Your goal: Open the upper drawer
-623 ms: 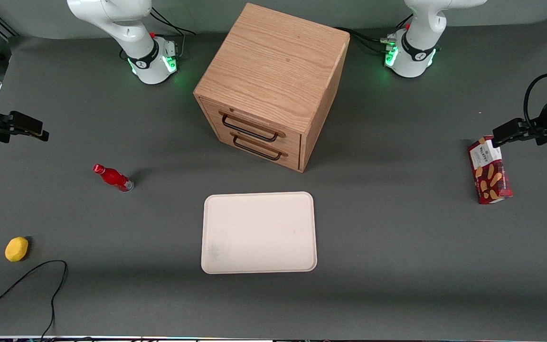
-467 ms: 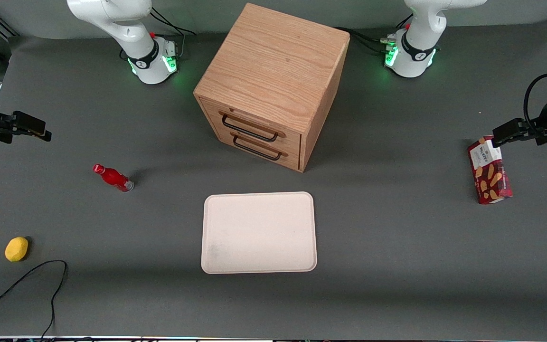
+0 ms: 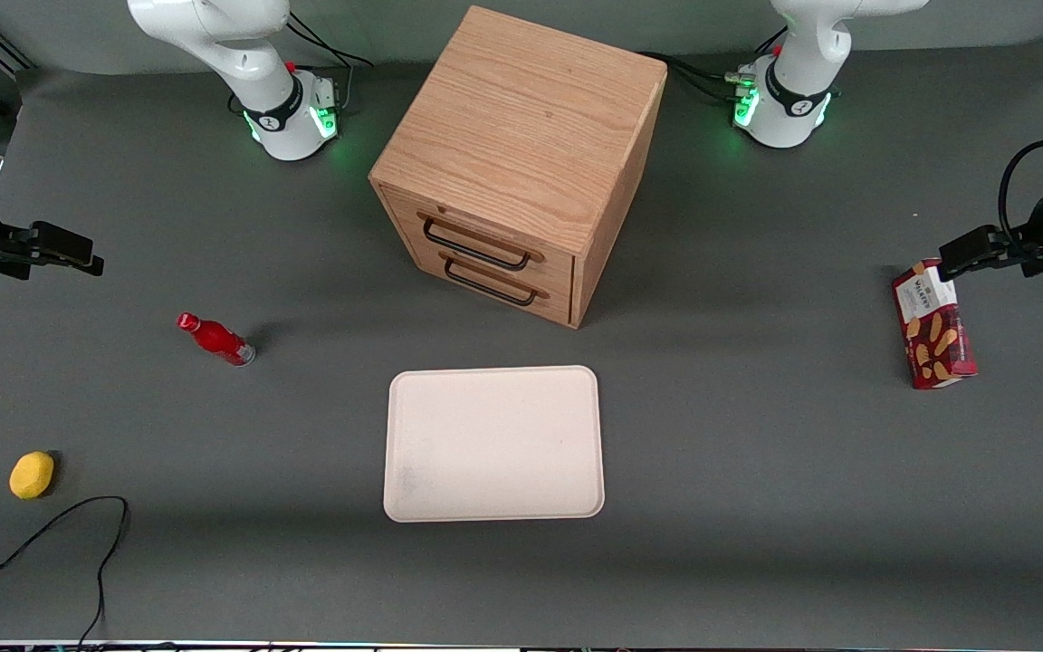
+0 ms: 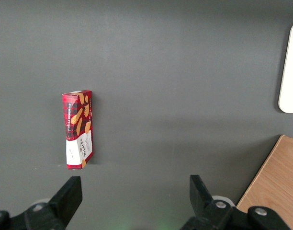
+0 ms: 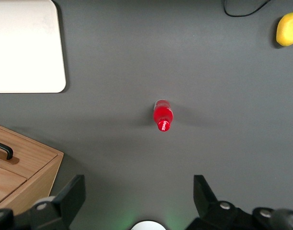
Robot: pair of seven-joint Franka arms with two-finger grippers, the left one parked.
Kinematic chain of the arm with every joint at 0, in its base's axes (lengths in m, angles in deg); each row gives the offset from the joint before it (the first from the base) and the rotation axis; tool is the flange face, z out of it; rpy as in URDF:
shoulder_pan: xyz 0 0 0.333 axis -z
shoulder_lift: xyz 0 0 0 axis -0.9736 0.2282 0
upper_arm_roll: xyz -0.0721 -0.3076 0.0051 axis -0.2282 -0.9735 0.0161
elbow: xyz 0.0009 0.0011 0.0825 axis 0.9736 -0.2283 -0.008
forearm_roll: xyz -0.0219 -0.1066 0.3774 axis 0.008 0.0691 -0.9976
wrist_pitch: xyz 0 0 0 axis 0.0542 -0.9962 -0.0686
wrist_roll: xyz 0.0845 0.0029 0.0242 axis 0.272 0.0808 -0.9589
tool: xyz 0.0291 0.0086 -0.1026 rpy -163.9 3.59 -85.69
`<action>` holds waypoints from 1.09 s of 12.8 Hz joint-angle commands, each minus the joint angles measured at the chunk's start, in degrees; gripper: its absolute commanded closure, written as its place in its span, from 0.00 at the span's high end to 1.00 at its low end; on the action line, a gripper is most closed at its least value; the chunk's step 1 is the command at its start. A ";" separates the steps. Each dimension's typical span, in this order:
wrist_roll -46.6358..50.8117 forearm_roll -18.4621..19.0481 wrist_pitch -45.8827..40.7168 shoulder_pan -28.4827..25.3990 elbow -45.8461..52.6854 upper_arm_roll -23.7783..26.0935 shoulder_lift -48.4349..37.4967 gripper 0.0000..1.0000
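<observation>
The wooden cabinet (image 3: 521,136) stands at the middle of the table, its two drawers facing the front camera at an angle. The upper drawer (image 3: 485,234) is closed flush, its black wire handle (image 3: 474,246) just above the lower drawer's handle (image 3: 490,288). My gripper (image 3: 78,255) hovers above the table toward the working arm's end, well apart from the cabinet, open with nothing between its fingers. In the right wrist view the gripper (image 5: 139,194) is over bare table, with a corner of the cabinet (image 5: 27,165) and a bit of black handle (image 5: 4,150) showing.
A red bottle (image 3: 215,339) stands on the table nearer the front camera than my gripper. A yellow lemon (image 3: 32,474) and a black cable (image 3: 51,534) sit nearer still. A white tray (image 3: 494,444) lies in front of the cabinet. A cookie box (image 3: 933,324) lies toward the parked arm's end.
My gripper has barely moved. The drawers and other objects have not moved.
</observation>
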 commanded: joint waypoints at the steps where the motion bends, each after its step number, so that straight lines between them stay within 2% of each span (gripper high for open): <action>1: -1.34 0.39 -1.13 -0.62 2.31 -0.61 0.89 1.00; 14: -1.87 -0.22 0.18 -0.97 -0.32 -0.79 0.55 1.00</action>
